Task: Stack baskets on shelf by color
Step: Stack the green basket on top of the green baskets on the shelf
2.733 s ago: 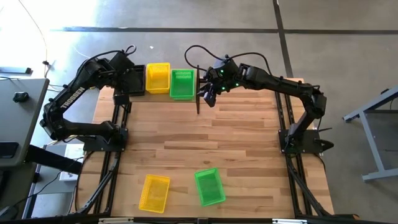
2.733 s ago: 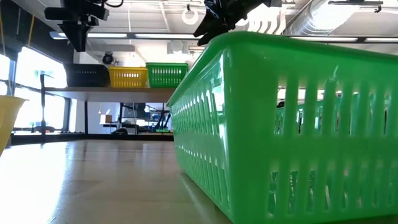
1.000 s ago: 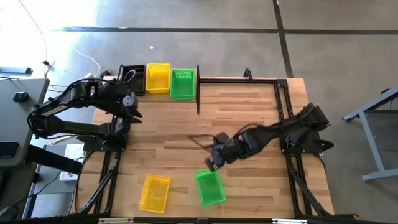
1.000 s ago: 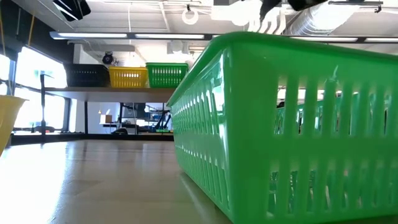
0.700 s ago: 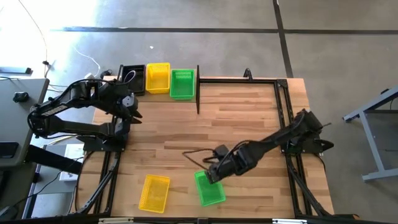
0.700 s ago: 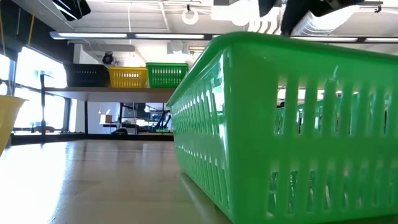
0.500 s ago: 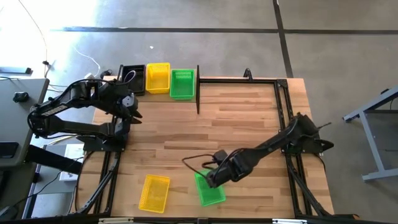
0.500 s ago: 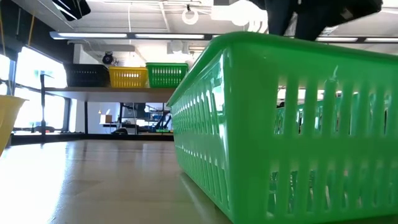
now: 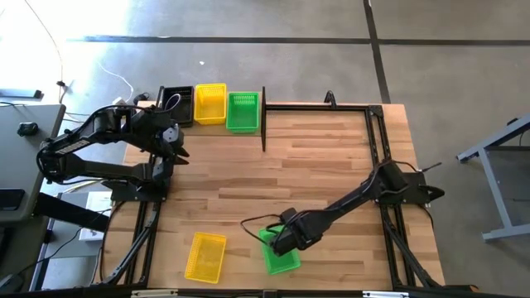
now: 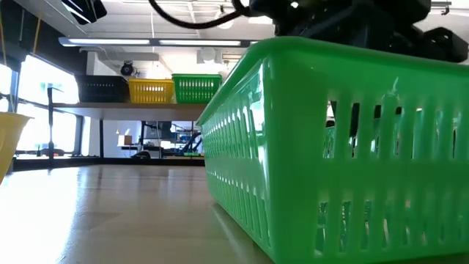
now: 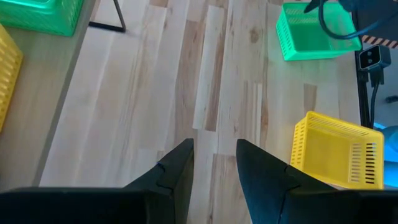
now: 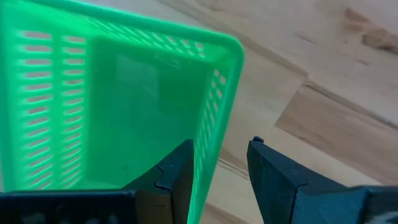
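From above, the right arm stretches low and far across the surface [image 9: 315, 165], its right claw [image 9: 281, 242] at the right-hand rim of the loose green basket [image 9: 280, 252] near the front edge. The left arm is folded back at the far left, its left claw [image 9: 176, 154] hanging over the surface's left edge. A loose yellow basket [image 9: 205, 255] lies just left of the green one, apart from it. At the far left corner the shelf [image 9: 263, 117] carries black [image 9: 175, 106], yellow [image 9: 210, 104] and green [image 9: 242, 112] baskets side by side; whether any are stacked cannot be told. The middle of the surface is bare wood.

At table height, the green basket fills the right half, and the right arm's dark bulk sits over its rim, cut off at the top.

The left wrist view shows its fingers [image 11: 177, 171] parted, gripping nothing.

The right wrist view shows the fingers [image 12: 178, 168] spread astride the green basket's wall, one inside, one outside, not yet clenched.
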`<state>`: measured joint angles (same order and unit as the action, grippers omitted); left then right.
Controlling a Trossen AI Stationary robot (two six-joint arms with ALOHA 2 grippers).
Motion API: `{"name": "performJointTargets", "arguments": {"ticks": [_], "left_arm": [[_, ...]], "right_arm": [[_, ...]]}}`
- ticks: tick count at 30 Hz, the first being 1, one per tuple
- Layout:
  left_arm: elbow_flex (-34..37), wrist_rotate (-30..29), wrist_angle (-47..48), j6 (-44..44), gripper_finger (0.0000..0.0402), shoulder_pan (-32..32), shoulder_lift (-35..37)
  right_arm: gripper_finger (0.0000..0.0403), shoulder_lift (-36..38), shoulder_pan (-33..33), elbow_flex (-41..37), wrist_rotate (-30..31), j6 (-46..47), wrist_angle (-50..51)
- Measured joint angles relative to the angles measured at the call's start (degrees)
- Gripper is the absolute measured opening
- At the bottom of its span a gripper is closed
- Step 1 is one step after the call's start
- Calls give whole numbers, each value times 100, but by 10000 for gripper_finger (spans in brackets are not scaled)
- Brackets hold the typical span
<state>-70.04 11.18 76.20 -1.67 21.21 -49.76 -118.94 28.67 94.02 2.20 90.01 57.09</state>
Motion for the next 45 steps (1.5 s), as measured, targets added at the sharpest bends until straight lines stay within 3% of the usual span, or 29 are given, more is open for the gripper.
{"name": "performJointTargets", "arguments": {"ticks": [6,13,21,26,35,42,45], "left_arm": [[0,0,0,0,110,0,0],[0,0,0,0,110,0,0],[0,0,0,0,110,0,0],[0,-49,0,1,110,0,0],[0,-664,-2,1,110,1,-24],[0,-686,-2,115,110,2,-49],[0,-715,-3,151,110,2,-58]], "right_arm": [[112,-159,0,0,-205,0,-41],[8,-159,-135,0,-302,18,-105],[4,-143,-398,517,-266,-22,121],[2,-139,-652,1387,198,-429,794],[1,-130,-1349,3084,1158,-1380,2057],[1,-125,-2076,4107,1596,-2518,2082],[0,54,-2452,3980,1584,-2879,1718]]}}
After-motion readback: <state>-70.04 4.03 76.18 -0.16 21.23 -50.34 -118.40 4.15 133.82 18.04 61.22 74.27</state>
